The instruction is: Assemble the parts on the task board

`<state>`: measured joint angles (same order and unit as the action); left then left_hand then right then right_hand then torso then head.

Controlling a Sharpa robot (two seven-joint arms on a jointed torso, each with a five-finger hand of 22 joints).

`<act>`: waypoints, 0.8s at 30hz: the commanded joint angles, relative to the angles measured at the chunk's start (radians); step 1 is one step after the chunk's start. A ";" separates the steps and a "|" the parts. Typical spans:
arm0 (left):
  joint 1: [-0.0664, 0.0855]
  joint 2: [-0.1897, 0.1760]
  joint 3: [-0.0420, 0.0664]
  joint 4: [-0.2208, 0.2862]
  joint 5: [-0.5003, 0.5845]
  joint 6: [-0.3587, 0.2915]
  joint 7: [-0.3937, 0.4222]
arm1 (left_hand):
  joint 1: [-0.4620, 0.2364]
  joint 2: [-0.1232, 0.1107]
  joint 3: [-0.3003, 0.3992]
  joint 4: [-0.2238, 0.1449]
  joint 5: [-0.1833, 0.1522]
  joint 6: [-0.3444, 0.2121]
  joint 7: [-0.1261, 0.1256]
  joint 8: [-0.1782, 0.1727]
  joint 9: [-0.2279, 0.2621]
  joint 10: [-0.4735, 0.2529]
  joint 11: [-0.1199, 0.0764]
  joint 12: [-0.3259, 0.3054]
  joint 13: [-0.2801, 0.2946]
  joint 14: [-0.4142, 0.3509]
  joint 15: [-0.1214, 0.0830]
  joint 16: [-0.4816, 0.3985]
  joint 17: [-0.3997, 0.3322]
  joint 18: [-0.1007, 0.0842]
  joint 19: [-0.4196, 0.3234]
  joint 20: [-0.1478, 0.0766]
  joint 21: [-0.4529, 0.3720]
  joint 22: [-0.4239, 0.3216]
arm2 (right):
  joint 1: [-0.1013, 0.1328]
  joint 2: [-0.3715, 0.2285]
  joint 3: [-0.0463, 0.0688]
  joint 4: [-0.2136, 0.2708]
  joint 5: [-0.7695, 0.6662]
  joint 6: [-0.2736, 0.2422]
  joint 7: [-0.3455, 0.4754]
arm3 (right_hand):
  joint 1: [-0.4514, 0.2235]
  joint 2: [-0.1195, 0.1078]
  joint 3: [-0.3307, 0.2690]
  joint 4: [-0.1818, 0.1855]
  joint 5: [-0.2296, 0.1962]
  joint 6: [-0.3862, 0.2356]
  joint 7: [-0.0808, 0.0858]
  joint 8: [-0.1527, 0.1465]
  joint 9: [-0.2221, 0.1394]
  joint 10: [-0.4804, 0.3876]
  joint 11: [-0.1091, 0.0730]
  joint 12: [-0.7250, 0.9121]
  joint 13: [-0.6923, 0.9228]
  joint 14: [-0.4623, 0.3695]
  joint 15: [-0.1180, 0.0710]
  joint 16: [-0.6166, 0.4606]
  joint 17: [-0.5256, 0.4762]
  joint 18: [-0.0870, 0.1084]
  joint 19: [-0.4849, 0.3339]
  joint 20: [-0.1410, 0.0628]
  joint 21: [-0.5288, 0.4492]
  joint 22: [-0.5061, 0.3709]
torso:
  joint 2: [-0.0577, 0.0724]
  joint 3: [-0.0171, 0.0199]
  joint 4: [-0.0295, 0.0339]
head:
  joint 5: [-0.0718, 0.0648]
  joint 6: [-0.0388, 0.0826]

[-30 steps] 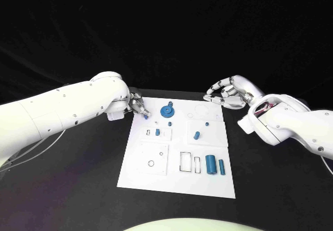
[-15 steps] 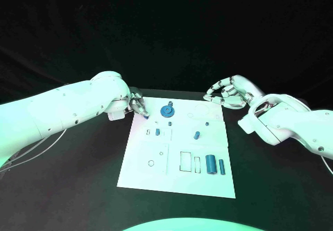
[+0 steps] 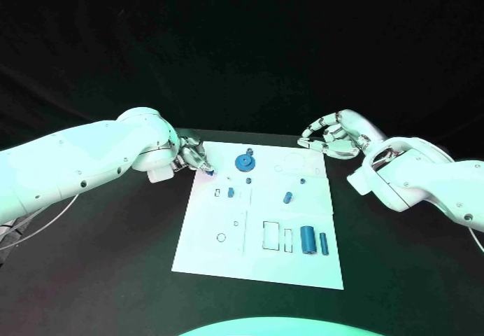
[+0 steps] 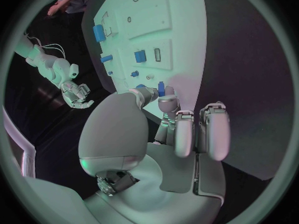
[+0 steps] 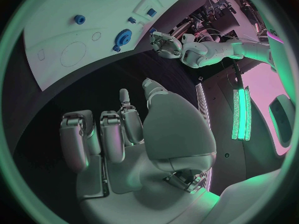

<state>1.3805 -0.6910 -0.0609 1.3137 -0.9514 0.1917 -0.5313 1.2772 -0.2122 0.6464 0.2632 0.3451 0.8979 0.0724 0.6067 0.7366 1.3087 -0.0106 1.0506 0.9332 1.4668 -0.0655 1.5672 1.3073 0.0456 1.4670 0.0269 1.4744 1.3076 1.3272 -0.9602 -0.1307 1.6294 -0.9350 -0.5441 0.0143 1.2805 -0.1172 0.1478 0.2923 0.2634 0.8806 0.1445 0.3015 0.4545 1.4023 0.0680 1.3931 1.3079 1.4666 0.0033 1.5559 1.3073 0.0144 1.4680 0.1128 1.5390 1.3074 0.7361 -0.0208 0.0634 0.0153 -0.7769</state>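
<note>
Board (image 3: 217, 255): white plate in the middle of the head view, lying flat on the black table (image 3: 111, 280), its long side running from top to bottom of the frame.
Gear (image 3: 243, 162): blue, round, near the board's top edge, just left of centre.
Small parts: a blue block (image 3: 230, 192) left of centre and a blue peg (image 3: 287, 197) right of centre, both on the board's upper half.
Cylinders: a thick one (image 3: 308, 239) and a thin one (image 3: 324, 243) side by side at the board's lower right.
Left hand (image 3: 191, 155): at the board's upper left corner; in the left wrist view the thumb and a finger (image 4: 167, 103) pinch a small blue piece (image 4: 161, 88) at the board's edge, the other fingers spread apart.
Right hand (image 3: 331, 137): off the board's upper right corner, apart from it; fingers loosely curled and apart, holding nothing.
</note>
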 commanded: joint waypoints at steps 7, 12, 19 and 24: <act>-0.008 -0.068 -0.002 0.132 0.065 -0.098 0.030 | -0.034 -0.015 0.205 -0.189 0.027 0.020 -0.008 0.014 0.006 0.023 -0.004 0.019 0.013 0.104 -0.006 0.004 0.263 -0.006 0.021 -0.002 0.007 0.097 | -0.003 -0.003 -0.001 -0.001 -0.005 0.012 0.004 | -0.001 0.002 0.001 -0.003 0.003 -0.006 0.003 0.006 0.001 -0.002 -0.001 -0.001 0.076 0.090 -0.006 -0.006 0.206 -0.004 0.079 -0.008 -0.004 0.240 | -0.005 0.0003 0.0055 | 0.001 -0.006; -0.022 -0.076 -0.008 0.154 0.015 -0.107 0.037 | -0.038 -0.018 0.209 -0.193 0.031 0.022 -0.009 0.015 0.006 0.025 -0.005 0.020 0.014 0.104 -0.007 0.004 0.263 -0.007 0.023 -0.003 0.009 0.100 | -0.006 -0.003 -0.001 -0.001 -0.005 0.013 0.005 | -0.001 0.002 0.001 -0.003 0.003 -0.006 0.003 0.006 0.001 -0.002 -0.001 -0.001 0.076 0.090 -0.006 -0.006 0.206 -0.004 0.079 -0.008 -0.004 0.240 | -0.006 0.0008 0.0039 | 0.005 -0.006; -0.045 -0.069 -0.016 0.169 -0.049 -0.107 0.042 | -0.041 -0.020 0.212 -0.196 0.034 0.024 -0.010 0.016 0.007 0.028 -0.006 0.022 0.016 0.104 -0.008 0.004 0.263 -0.008 0.024 -0.003 0.010 0.102 | -0.008 -0.003 -0.001 -0.001 -0.005 0.013 0.005 | -0.002 0.001 0.000 -0.003 0.005 -0.006 0.003 0.006 0.001 -0.003 -0.001 -0.003 0.075 0.090 -0.006 -0.006 0.205 -0.004 0.078 -0.008 -0.006 0.239 | -0.004 0.0000 0.0014 | 0.007 -0.005; -0.055 -0.058 -0.017 0.168 -0.088 -0.099 0.036 | -0.044 -0.022 0.215 -0.199 0.037 0.026 -0.011 0.017 0.007 0.032 -0.007 0.028 0.022 0.104 -0.009 0.004 0.263 -0.008 0.025 -0.004 0.012 0.104 | -0.008 -0.004 -0.001 0.000 -0.005 0.013 0.005 | -0.002 0.001 0.000 -0.003 0.005 -0.006 0.003 0.006 0.001 -0.003 -0.001 -0.003 0.075 0.090 -0.006 -0.006 0.205 -0.004 0.078 -0.008 -0.006 0.239 | -0.003 0.0012 -0.0001 | 0.007 -0.006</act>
<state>1.3266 -0.7517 -0.0787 1.4792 -0.9855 0.0956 -0.5065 1.2429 -0.2334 0.6683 0.2521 0.3757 0.9101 0.0674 0.6193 0.7437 1.3325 -0.0155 1.0748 0.9538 1.4667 -0.0656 1.5672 1.3073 0.0457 1.4669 0.0269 1.4822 1.3075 1.3197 -0.9637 -0.1315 1.6281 -0.9350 -0.5434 0.0142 1.2805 -0.1172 0.1478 0.2923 0.2634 0.8806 0.1445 0.3015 0.4551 1.4023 0.0680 1.3931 1.3077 1.4666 0.0033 1.5558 1.3080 0.0144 1.4680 0.1128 1.5390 1.3081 0.7321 -0.0204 0.0647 0.0222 -0.7824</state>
